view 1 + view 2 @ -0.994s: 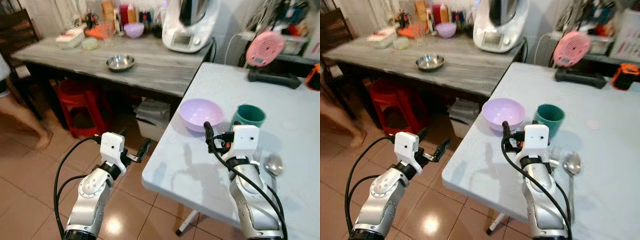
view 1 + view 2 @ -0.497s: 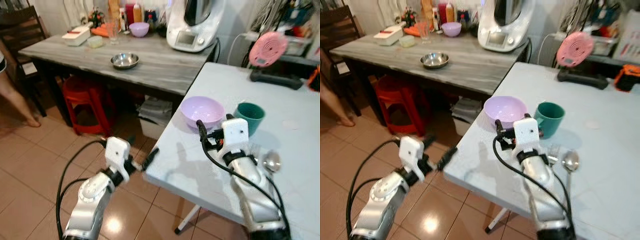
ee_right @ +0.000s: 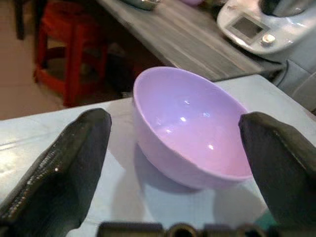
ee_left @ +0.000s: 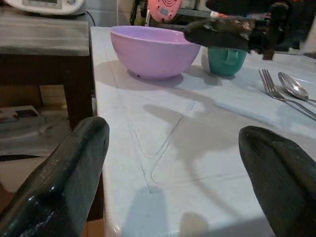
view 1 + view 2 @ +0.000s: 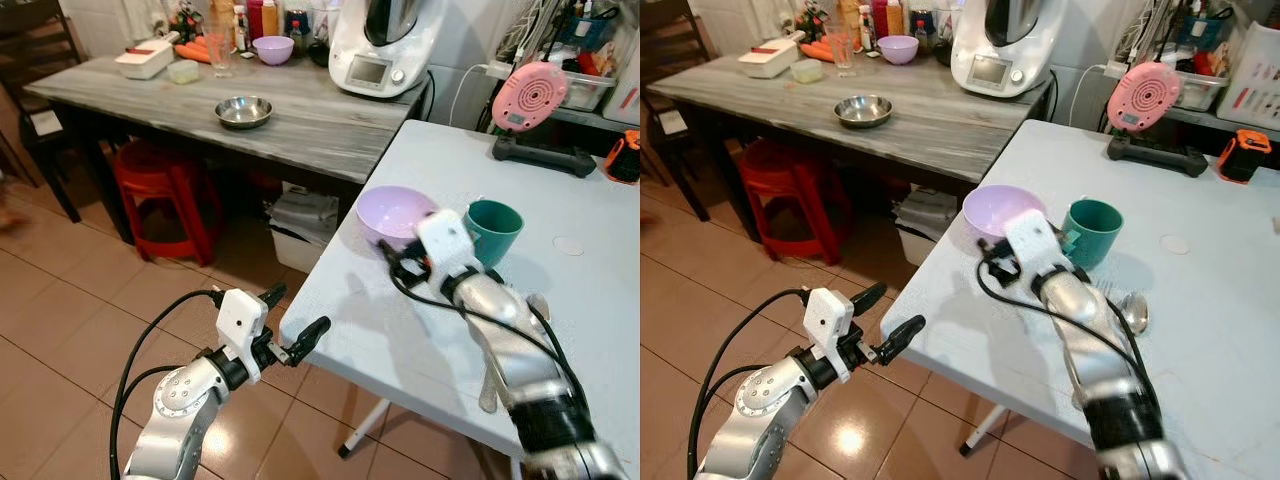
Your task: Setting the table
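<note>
Mug (image 5: 494,229) right beside purple bowl (image 5: 392,216)

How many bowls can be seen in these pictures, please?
3. A large purple bowl stands on the white table, beside the green mug. A steel bowl sits mid-way on the grey wooden table. A small purple bowl stands at its back. Clutter there may hide others.

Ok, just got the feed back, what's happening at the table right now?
The right gripper is open just short of the purple bowl, lined up with it but not touching. That bowl sits near the white table's corner, the green mug beside it, a fork and spoon further along. The left gripper is open too, holding nothing, off the table's edge over the floor.
</note>
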Robot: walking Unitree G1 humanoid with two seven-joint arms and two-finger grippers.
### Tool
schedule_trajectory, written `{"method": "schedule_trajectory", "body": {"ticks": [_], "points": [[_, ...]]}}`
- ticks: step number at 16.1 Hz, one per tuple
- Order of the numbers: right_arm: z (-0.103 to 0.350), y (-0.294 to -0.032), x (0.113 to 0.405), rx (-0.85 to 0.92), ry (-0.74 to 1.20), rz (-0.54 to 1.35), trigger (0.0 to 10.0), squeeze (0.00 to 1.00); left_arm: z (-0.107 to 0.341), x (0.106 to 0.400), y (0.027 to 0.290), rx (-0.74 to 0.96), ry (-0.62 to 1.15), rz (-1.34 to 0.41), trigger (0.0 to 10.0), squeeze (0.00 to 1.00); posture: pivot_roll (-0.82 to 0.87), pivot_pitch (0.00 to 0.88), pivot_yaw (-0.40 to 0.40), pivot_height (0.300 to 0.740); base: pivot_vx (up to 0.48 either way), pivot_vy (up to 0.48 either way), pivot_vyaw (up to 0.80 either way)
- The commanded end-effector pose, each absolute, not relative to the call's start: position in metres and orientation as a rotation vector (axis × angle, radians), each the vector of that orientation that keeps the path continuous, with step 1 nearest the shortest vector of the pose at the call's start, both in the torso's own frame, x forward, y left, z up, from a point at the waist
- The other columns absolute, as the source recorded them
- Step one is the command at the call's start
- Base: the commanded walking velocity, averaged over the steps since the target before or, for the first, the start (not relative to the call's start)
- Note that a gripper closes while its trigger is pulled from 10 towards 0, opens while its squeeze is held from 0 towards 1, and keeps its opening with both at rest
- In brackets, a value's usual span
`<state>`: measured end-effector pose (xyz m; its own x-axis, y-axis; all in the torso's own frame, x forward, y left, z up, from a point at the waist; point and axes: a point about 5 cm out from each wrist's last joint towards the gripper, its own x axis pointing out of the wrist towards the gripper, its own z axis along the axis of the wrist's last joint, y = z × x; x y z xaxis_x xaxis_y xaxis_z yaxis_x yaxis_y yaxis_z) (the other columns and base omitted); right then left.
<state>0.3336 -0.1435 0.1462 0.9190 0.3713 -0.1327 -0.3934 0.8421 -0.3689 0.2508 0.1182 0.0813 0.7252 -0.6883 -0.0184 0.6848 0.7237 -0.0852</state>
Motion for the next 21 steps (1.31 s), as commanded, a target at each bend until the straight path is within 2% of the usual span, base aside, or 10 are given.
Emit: {"method": "schedule_trajectory", "body": {"ticks": [1, 5, 8, 12, 13, 14, 21], "points": [[0.144, -0.142, 0.337, -0.430, 0.092, 0.441, 10.0, 0.00, 0.086, 0.250, 0.118, -0.074, 0.039, -0.773, 10.0, 0.00, -0.01, 0.014, -0.046, 0.740, 0.000, 0.000, 0.00], [0.148, -0.143, 0.353, -0.529, 0.145, 0.504, 10.0, 0.00, 0.085, 0.241, 0.119, -0.092, 0.053, -0.773, 10.0, 0.00, 0.00, 0.055, -0.055, 0.740, 0.000, 0.000, 0.00], [0.153, -0.152, 0.372, -0.555, 0.186, 0.504, 10.0, 0.00, 0.085, 0.237, 0.119, -0.082, 0.060, -0.783, 10.0, 0.00, 0.01, 0.074, -0.049, 0.740, 0.000, 0.000, 0.00], [0.153, -0.151, 0.385, -0.568, 0.234, 0.524, 9.9, 0.00, 0.087, 0.235, 0.124, -0.072, 0.073, -0.780, 10.0, 0.00, 0.03, 0.080, -0.028, 0.740, 0.000, 0.000, 0.00], [0.151, -0.149, 0.387, -0.578, 0.249, 0.537, 3.6, 0.00, 0.088, 0.235, 0.125, -0.069, 0.078, -0.783, 10.0, 0.00, 0.04, 0.082, -0.019, 0.740, 0.000, 0.000, 0.00], [0.149, -0.148, 0.389, -0.590, 0.259, 0.538, 0.0, 0.00, 0.089, 0.235, 0.125, -0.066, 0.081, -0.790, 10.0, 0.00, 0.04, 0.082, -0.011, 0.740, 0.000, 0.000, 0.00], [0.144, -0.142, 0.391, -0.711, 0.244, 0.602, 0.0, 0.00, 0.091, 0.236, 0.130, -0.051, 0.094, -0.773, 10.0, 0.00, 0.07, 0.082, 0.001, 0.740, 0.000, 0.000, 0.00]]}}
